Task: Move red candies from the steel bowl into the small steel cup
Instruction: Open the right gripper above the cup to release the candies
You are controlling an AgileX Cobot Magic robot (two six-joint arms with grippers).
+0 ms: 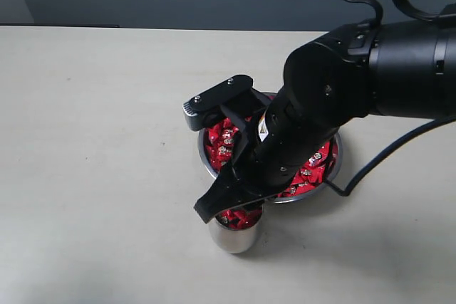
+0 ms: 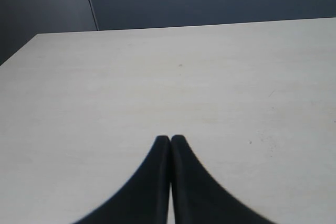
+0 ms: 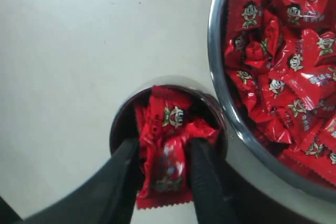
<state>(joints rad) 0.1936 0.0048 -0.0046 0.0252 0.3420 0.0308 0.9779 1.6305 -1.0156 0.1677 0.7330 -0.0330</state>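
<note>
The steel bowl (image 1: 336, 164) (image 3: 214, 51) sits mid-table, heaped with red candies (image 1: 219, 144) (image 3: 283, 56). The small steel cup (image 1: 234, 238) (image 3: 116, 124) stands against the bowl's near side and holds a pile of red candies (image 3: 170, 113) up to its rim. My right gripper (image 1: 239, 210) (image 3: 164, 153) points down over the cup's mouth, opening to let go of one red candy (image 3: 168, 174) that looks slightly blurred between the fingers. My left gripper (image 2: 170, 139) is shut on nothing above bare table, and the exterior view does not show it.
The pale table (image 1: 92, 140) spreads wide to the left of the bowl and cup. My right arm (image 1: 370, 69) reaches in from the right and covers much of the bowl; its black cable (image 1: 377, 161) trails over the table at the right.
</note>
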